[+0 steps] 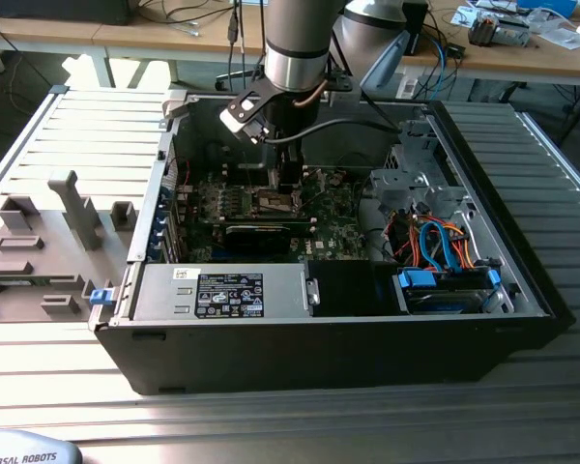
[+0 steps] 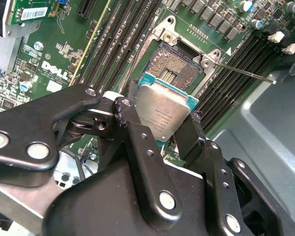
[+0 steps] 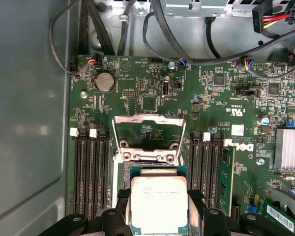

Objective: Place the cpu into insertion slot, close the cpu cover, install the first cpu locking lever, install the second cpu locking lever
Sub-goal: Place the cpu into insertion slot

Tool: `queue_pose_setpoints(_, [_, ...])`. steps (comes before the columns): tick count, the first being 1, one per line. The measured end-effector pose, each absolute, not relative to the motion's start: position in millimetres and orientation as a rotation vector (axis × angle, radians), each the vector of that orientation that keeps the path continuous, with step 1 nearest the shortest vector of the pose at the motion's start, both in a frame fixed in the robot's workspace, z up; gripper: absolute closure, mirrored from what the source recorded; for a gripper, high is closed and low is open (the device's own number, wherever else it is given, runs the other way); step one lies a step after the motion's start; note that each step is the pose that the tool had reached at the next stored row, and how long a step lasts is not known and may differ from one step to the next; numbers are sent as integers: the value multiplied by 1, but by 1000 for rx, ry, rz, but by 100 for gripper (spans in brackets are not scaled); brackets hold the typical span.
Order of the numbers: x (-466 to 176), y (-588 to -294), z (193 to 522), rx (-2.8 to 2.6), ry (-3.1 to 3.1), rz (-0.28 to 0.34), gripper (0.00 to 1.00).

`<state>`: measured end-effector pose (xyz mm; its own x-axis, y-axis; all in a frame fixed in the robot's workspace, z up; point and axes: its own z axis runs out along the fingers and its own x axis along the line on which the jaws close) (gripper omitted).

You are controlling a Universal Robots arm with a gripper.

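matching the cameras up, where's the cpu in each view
exterior view: cannot make it out; the tool hangs above the insertion slot
second wrist view: cpu gripped in the tool, overlapping the insertion slot
first wrist view: cpu gripped in the tool, beside the open cpu cover
shared landmark: the insertion slot

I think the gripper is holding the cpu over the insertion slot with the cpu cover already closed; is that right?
Not quite: the cpu cover is swung open, not closed, as the first wrist view shows. The gripper does hold the cpu over the insertion slot.
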<state>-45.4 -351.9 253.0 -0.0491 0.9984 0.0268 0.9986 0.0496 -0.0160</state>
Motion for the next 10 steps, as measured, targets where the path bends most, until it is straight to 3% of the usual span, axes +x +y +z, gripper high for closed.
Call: queue_pose_setpoints(10, [-45, -352, 251, -2145, -2254, -11, 46])
